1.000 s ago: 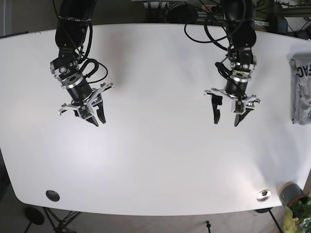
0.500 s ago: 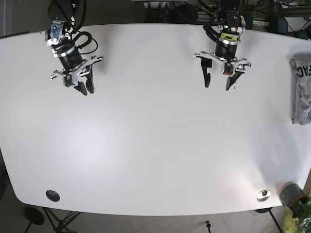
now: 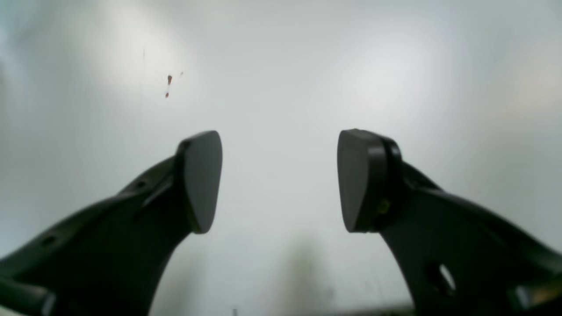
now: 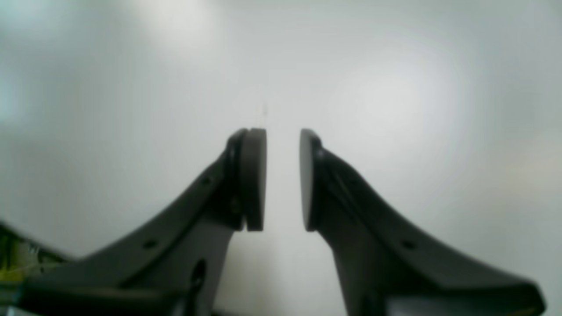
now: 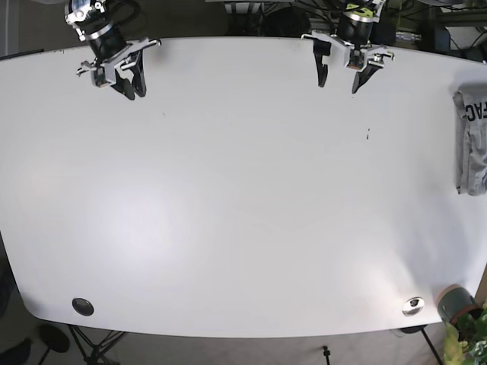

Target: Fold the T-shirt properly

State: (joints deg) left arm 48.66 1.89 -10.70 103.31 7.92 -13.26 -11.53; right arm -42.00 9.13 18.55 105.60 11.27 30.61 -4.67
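Observation:
The grey T-shirt (image 5: 471,141) lies folded in a narrow bundle at the table's far right edge, black letters showing on its top. My left gripper (image 5: 338,84) hangs open over the table's far edge, well to the left of the shirt. In the left wrist view the left gripper (image 3: 279,180) has its pads wide apart over bare white table. My right gripper (image 5: 133,92) is at the far left corner. In the right wrist view the right gripper (image 4: 283,180) shows a narrow gap between its pads with nothing in it.
The white table (image 5: 243,213) has a dark round grommet (image 5: 82,306) near its front left corner and a silver one (image 5: 413,306) near its front right. A grey pot with a green plant (image 5: 456,303) stands off the front right corner. A small dark speck (image 5: 368,135) marks the tabletop.
Both arms have drawn back from the middle of the table to its far edge. Neither gripper's opening has changed. The shirt has stayed in place.

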